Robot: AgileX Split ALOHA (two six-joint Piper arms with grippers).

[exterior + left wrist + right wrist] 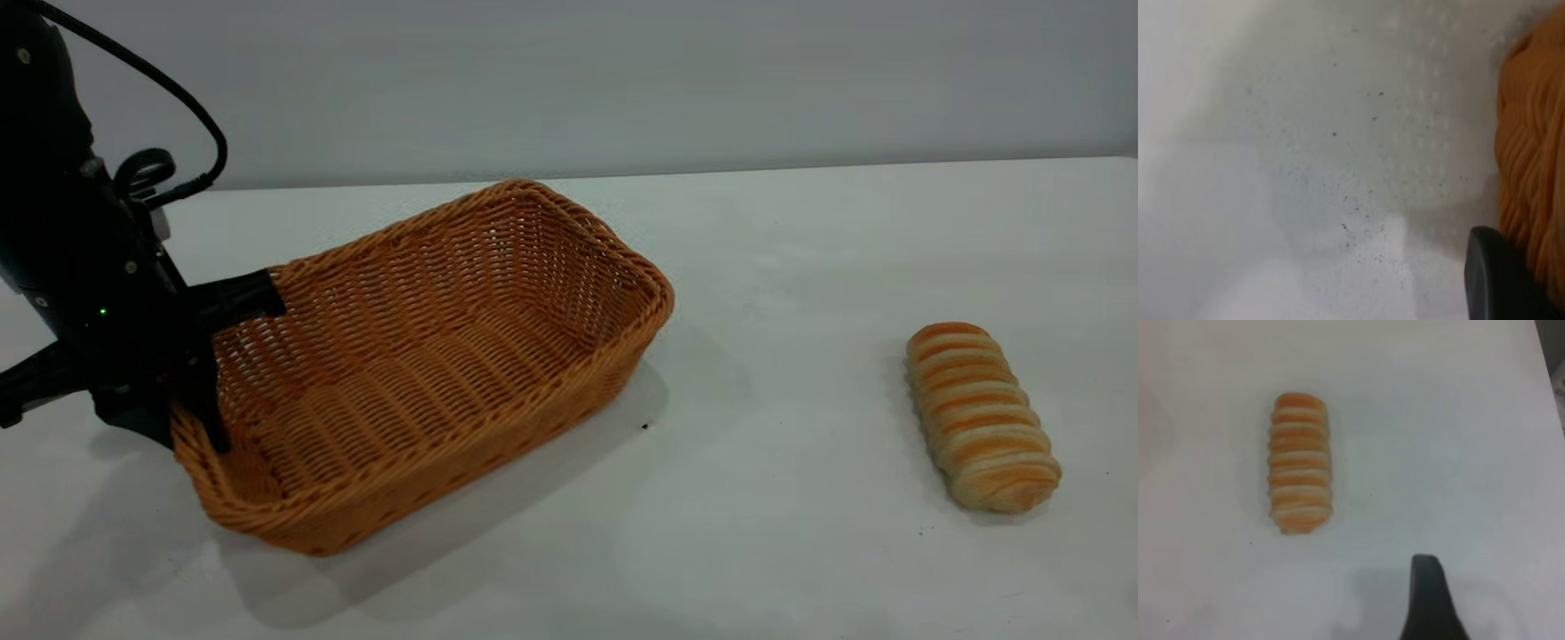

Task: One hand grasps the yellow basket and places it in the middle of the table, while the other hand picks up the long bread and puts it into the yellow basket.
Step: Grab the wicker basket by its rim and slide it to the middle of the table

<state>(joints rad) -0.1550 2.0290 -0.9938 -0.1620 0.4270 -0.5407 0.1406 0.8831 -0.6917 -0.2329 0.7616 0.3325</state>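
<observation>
Wicker yellow basket (427, 364) rim is sitting between my left gripper (206, 356) jaws, seemingly clamped; I'm dragging slowly, low. Right gripper (1428, 600) jaws: can't tell.

Basket left, bread right, both set on the table (800, 551).
The yellow basket (427, 356) is placed left of centre, with the left gripper (209, 356) at its left end; the long bread (981, 416) is laid well apart, far right.
</observation>
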